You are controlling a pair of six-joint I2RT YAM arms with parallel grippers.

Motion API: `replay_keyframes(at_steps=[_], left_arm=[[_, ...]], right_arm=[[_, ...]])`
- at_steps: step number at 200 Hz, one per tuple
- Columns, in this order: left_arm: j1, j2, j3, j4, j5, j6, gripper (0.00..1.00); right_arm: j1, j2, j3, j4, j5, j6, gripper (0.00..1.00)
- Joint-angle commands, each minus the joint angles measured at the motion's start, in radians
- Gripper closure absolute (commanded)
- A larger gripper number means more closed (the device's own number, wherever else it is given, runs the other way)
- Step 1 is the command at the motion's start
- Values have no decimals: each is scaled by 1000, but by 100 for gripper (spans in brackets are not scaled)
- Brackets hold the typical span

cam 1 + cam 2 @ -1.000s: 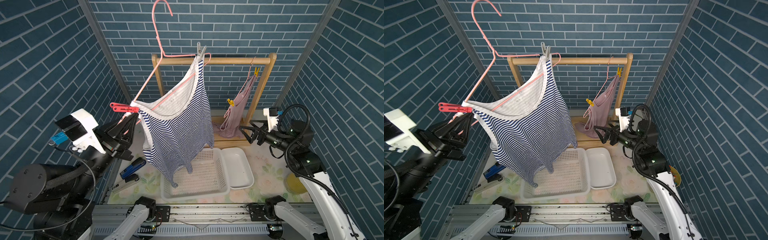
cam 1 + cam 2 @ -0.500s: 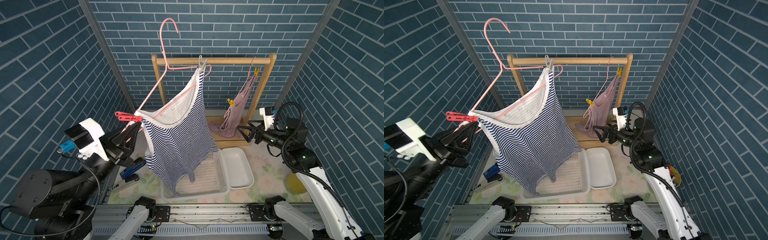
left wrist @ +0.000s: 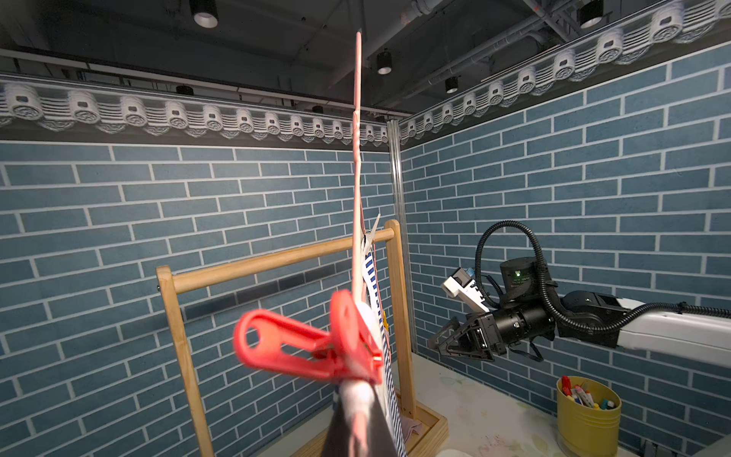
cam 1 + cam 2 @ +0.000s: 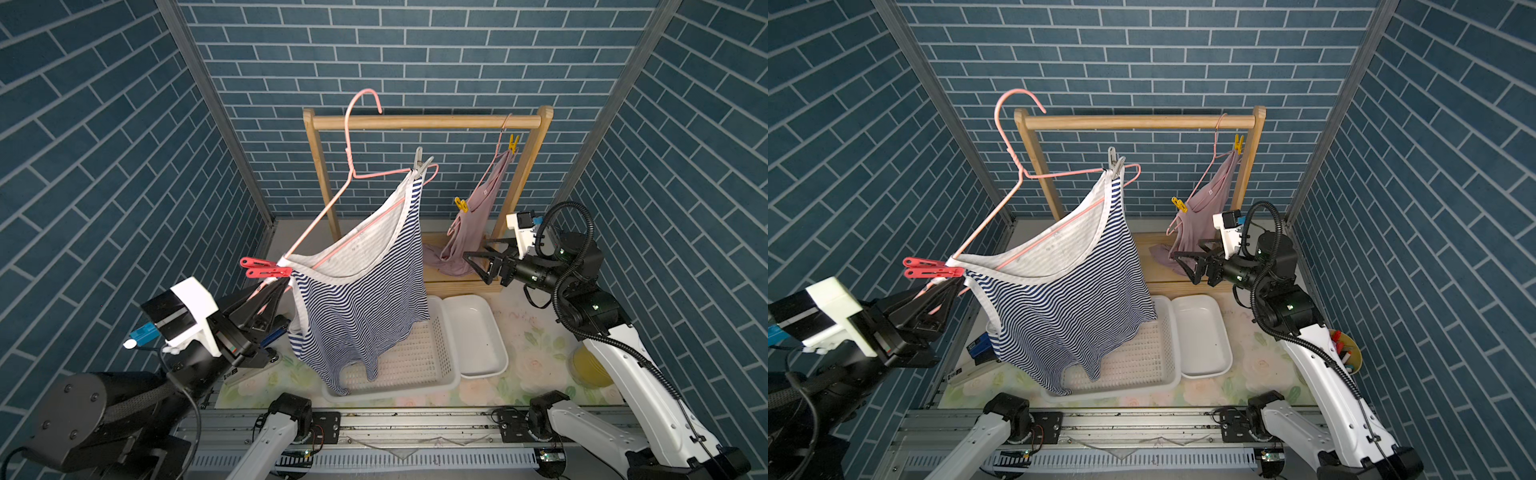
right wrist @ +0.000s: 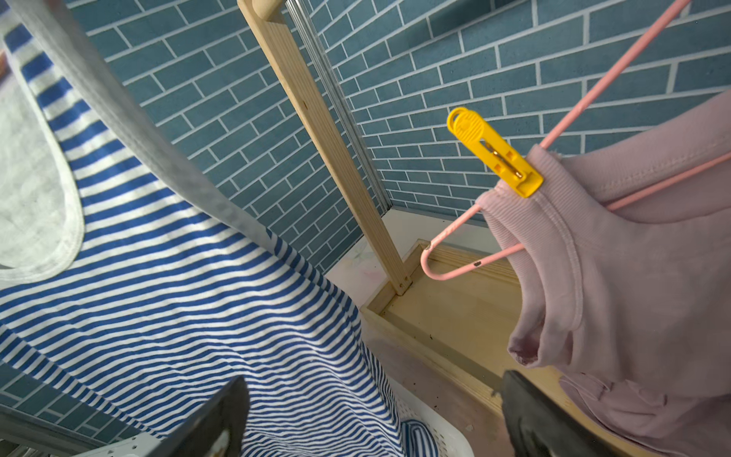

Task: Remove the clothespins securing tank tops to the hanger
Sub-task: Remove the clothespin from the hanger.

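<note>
Red clothespin [image 4: 266, 268] is the one to watch on the left side: it pins the striped tank top [image 4: 361, 307] to the low corner of a pink wire hanger [image 3: 358, 198], out at the garment's 9 o'clock edge. Left gripper [image 4: 282, 286] sits right under that peg, jaws squeezed together on the hanger corner and the white trim wrapped over it. The hanger tilts steeply, its hook clear of the wooden rack [image 4: 424, 122] at 12 o'clock. Up at the top's 12 o'clock strap, the grey clothespin [image 4: 420, 162] is clipped on. The hem dangles over a white basket [image 4: 415, 365] at 6 o'clock.

Over at 2 o'clock, the pink tank top [image 4: 469, 224] hangs from its own hanger on the rail, with the upper yellow clothespin [image 4: 514, 142] high by the rail and the lower yellow clothespin [image 4: 460, 204] down on the other strap. Right gripper [image 4: 478, 267], at 3 o'clock, has its jaws spread wide and empty, just beside the pink fabric.
</note>
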Motion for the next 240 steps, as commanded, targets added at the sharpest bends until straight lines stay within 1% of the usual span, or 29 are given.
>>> replay_keyframes(at_steps=[1,31,60,86,105,119,141,148,179,203,220,240], left_arm=[[-4,-13,-16,23,33,35,100],[-4,-14,-42,7,50,56,100],[-4,-10,-78,6,59,72,100],[-4,21,-90,-4,121,85,100],[-4,41,-92,-5,157,97,100],[-4,44,-100,4,170,104,100],[-4,44,-134,28,161,113,100],[-4,72,-150,39,165,113,100],[-4,69,-198,100,181,114,100],[-4,84,-213,102,188,134,100],[-4,101,-229,94,193,154,100],[-4,95,-254,142,225,141,100]], right_arm=[[6,11,43,22,7,16,1],[7,45,108,-24,9,-22,1],[9,71,183,-96,53,-86,1],[11,81,256,-159,88,-157,1],[10,109,330,-209,78,-199,1],[9,149,400,-260,35,-220,1],[10,225,526,-353,-53,-261,1],[9,238,546,-366,-68,-275,1],[-3,296,637,-458,-122,-355,1],[-38,346,673,-452,-233,-336,1],[-44,379,692,-449,-264,-333,1],[-59,392,699,-448,-289,-343,1]])
